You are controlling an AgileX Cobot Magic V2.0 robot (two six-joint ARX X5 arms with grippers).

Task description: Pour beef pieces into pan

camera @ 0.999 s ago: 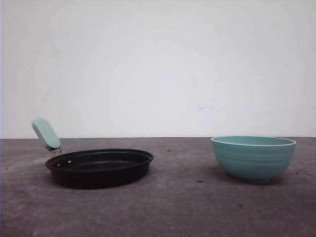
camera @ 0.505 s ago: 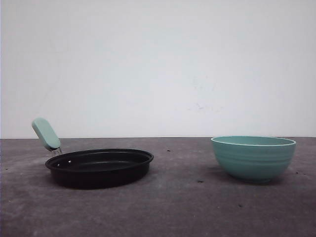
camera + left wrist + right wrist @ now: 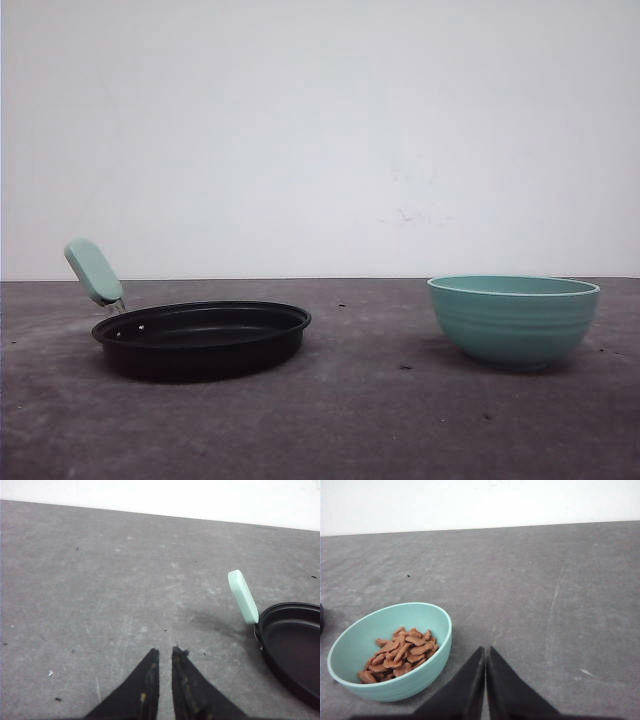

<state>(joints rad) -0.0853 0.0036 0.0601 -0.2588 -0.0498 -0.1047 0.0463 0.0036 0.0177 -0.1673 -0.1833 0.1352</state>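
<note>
A: What sits on the surface (image 3: 330,420), starting from the left?

B: One pan (image 3: 202,338), black and shallow, on the left side, with its mint-green handle (image 3: 93,271) angled up and to the far left. Well apart to the right stands one teal bowl (image 3: 514,320), ribbed on the outside.

A: And the beef pieces?

B: The beef pieces (image 3: 400,654) lie heaped in the bottom of the bowl, too many small reddish-brown chunks to count. The pan's inside looks bare.

A: The two tools?

B: The left tool (image 3: 165,652) hangs over bare surface just left of the pan's handle, its dark fingers nearly together with a thin gap, holding nothing. The right tool (image 3: 485,650) hangs just right of the bowl, fingers pressed together, also holding nothing.

A: The room? Any writing?

B: The surface is dark grey, mottled and speckled with crumbs. A plain white wall (image 3: 320,130) stands behind it. I can read no label or writing.
</note>
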